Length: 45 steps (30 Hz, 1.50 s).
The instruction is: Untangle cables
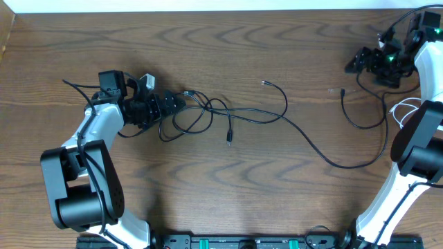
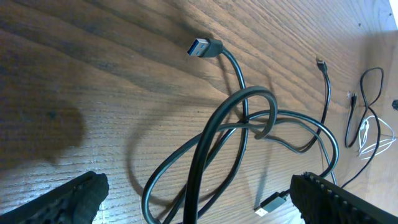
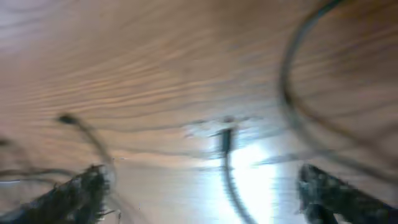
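A knot of thin black cables (image 1: 197, 114) lies left of the table's middle, and one long black cable (image 1: 325, 155) runs from it to the right. My left gripper (image 1: 177, 103) is open at the knot's left edge. In the left wrist view the looped black cables (image 2: 249, 118) pass between its wide-apart fingers (image 2: 199, 202), with a blue-tipped USB plug (image 2: 202, 47) beyond and a second plug (image 2: 272, 203) by the right finger. A white cable (image 1: 401, 114) lies at the far right. My right gripper (image 1: 354, 64) is open at the back right. Its blurred wrist view shows a black cable end (image 3: 227, 140) ahead of the open fingers (image 3: 205, 199).
The wooden table (image 1: 228, 41) has a white edge along the back. The right arm (image 1: 415, 145) stands over the white cable at the right side. The arm bases and a black rail (image 1: 242, 242) run along the front edge.
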Each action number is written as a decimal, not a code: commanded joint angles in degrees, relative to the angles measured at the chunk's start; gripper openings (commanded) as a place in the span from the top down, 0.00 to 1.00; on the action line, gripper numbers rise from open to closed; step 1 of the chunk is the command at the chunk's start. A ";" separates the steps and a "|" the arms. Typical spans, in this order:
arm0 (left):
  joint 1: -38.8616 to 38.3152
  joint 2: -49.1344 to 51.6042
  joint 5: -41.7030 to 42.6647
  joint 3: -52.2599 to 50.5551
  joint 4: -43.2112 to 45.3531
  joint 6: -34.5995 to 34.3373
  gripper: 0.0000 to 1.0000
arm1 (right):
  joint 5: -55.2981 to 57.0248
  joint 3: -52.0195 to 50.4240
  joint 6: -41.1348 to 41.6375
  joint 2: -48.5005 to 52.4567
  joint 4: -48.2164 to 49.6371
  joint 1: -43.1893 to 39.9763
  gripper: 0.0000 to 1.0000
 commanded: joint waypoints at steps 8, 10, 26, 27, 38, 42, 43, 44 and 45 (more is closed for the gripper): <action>0.31 0.72 -0.35 0.22 -0.11 0.26 0.02 | -2.91 -0.33 -4.85 -0.44 -9.11 10.78 0.55; 0.31 0.72 -0.35 0.22 -0.11 0.26 0.02 | 0.50 -0.33 -4.94 -0.44 -10.69 13.94 0.52; 0.31 0.72 -0.35 0.22 -0.11 0.26 0.02 | 9.09 -0.37 -6.71 -0.44 -4.35 36.13 0.56; 0.31 0.72 -0.35 0.22 -0.11 0.26 0.02 | 9.09 -0.37 -8.33 -0.37 -3.26 36.96 0.58; 0.31 0.72 -0.57 0.22 -0.09 0.26 0.02 | 16.81 -0.39 -20.35 0.00 2.29 46.05 0.51; 0.31 0.72 -0.57 0.22 -0.09 0.26 0.02 | 16.76 -0.50 -20.35 1.22 3.21 47.25 0.49; 0.31 0.72 -0.57 0.22 -0.11 0.26 0.02 | 16.76 -0.50 -20.35 1.86 3.45 47.47 0.49; 0.31 0.72 -0.57 0.22 -0.09 0.26 0.02 | 16.65 -0.50 -20.31 2.95 3.82 47.74 0.48; 0.31 0.72 -0.57 0.22 -0.09 0.26 0.02 | 16.37 -0.50 -20.26 3.52 3.85 47.91 0.48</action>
